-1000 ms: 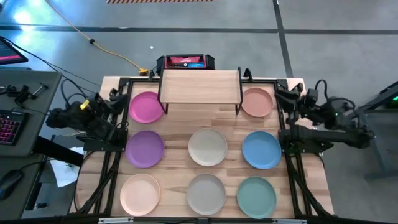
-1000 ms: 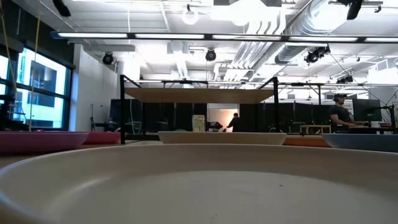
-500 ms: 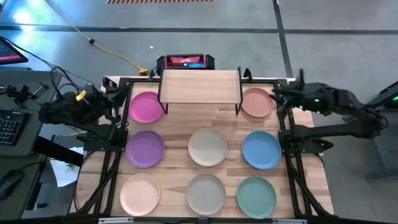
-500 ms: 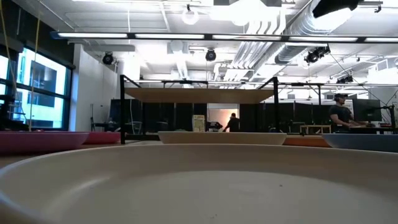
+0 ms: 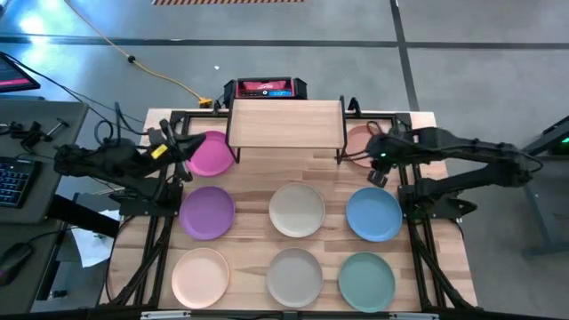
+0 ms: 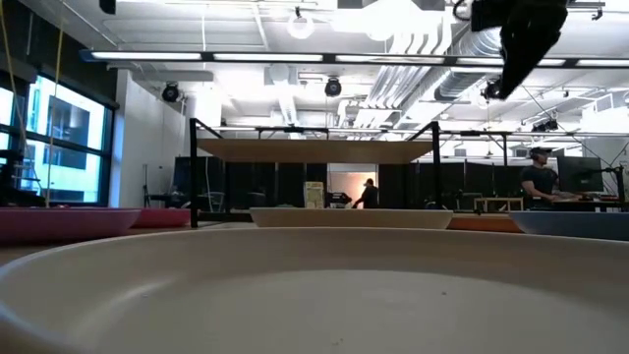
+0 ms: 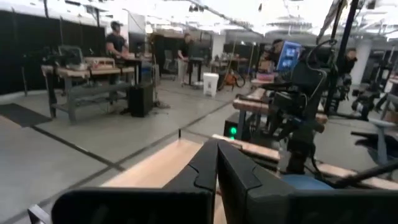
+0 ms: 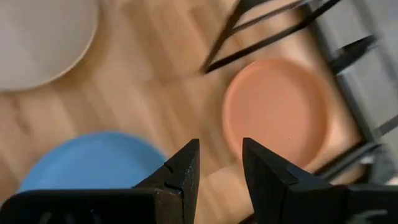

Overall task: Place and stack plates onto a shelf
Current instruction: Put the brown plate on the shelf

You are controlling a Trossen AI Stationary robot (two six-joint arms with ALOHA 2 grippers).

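While eight plates lie flat on the table, none rests on the shelf.
Shelf (image 5: 286, 118): light-wood board on thin black legs, far centre of the table (image 5: 258, 173); its top is bare.
Far row: pink plate (image 5: 212, 156) left of the shelf; peach plate (image 5: 359, 142) right of it, partly hidden under the right arm.
Middle row: purple plate (image 5: 207, 212) left, cream plate (image 5: 297, 210) centre, blue plate (image 5: 373, 214) right.
Near row: pale peach plate (image 5: 201, 276) left, beige plate (image 5: 294, 275) centre, teal plate (image 5: 366, 279) right.
Right gripper (image 5: 375, 164): raised above the table between the peach and blue plates, pointing downward; fingers parted, grasping nothing.
Left gripper (image 5: 187, 151): at the left edge of the pink plate, raised; fingers (image 7: 239, 177) pressed together, empty.
Red device (image 5: 264, 88): just beyond the far table edge, behind the shelf.
Room: people stand at benches far behind the table.
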